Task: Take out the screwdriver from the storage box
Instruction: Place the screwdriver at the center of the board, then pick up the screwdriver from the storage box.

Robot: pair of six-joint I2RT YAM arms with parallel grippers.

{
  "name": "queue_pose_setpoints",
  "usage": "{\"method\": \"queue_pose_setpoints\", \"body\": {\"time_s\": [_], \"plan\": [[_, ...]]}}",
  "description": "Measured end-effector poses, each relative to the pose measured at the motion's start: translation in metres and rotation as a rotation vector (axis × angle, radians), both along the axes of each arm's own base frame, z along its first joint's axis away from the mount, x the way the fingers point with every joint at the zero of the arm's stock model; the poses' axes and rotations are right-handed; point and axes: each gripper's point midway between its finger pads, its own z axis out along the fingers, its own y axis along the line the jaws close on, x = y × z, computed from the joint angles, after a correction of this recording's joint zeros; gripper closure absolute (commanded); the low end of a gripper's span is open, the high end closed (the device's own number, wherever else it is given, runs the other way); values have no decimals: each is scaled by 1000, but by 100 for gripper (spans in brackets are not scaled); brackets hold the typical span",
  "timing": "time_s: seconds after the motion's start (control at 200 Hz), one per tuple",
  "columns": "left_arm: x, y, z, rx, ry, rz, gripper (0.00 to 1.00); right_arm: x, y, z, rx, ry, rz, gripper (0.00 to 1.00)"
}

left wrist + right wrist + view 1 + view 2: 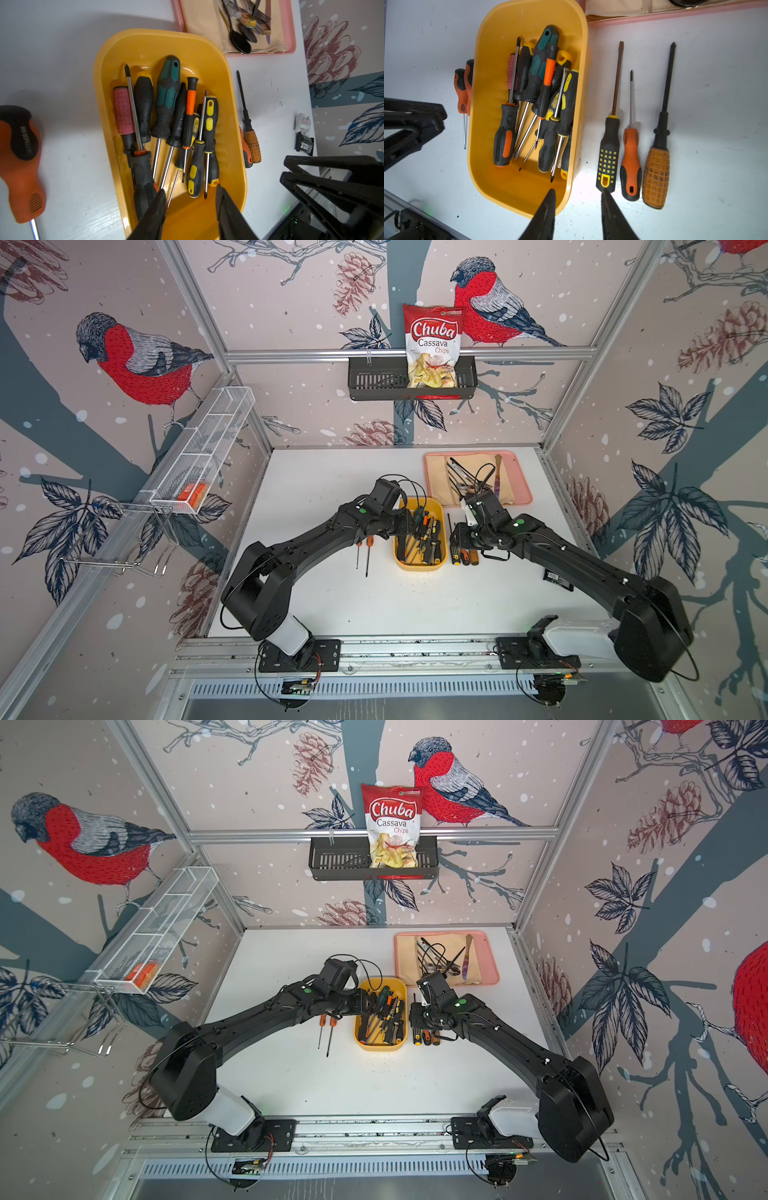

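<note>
box: the yellow storage box (pixel 420 567) sits mid-table (pixel 374 605) between the two arms, with a pink tray (pixel 527 489) of cutlery just beyond it on the right

out already: five screwdrivers lie on the table outside it. There's an orange-handled pair (pixel 464 89) side by side just off the left wall and a row of three (pixel 631 162) lined up along the right wall, all close to the box but clear of it

left to go: a tangled pile of screwdrivers (pixel 187 124) is inside, roughly ten by my count, handles and shafts crossing every which way, and the teal-handled one (pixel 168 97) rides on top at the far end

progress guess: maybe a third done if the whole lot has to come out, and nothing is lifted or mid-air right now

left gripper: the left gripper (pixel 190 189) hangs over the box, toward the end away from the teal handle, jaws spread with nothing between them. One fingertip (pixel 158 205) sits right at the black-and-orange handle (pixel 142 176), but I can't tell if it actually touches

right gripper: the right gripper (pixel 578 190) is spread too and empty. In its wrist view one finger lines up over the box's corner and the other over bare table, just by the butt of the yellow-checked handle (pixel 608 164)

my two cents: the pile is so interlocked that whichever handle goes next will probably drag a neighbour along, so a top one looks like the safer pick
</note>
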Motion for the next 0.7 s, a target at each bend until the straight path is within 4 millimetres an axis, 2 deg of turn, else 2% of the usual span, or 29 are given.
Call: {"method": "queue_pose_setpoints", "body": {"time_s": [0.22, 0.385, 0.7], "plan": [[6, -1, -22, 128, 60, 91, 52, 0, 1, 3, 42, -14, 24, 61], [4, -2, -39, 219, 96, 138, 49, -3, 5, 1, 65, -7, 59, 61], [-5, -1, -72, 347, 153, 193, 49, -4, 5, -1, 101, 0, 105, 60]]}}
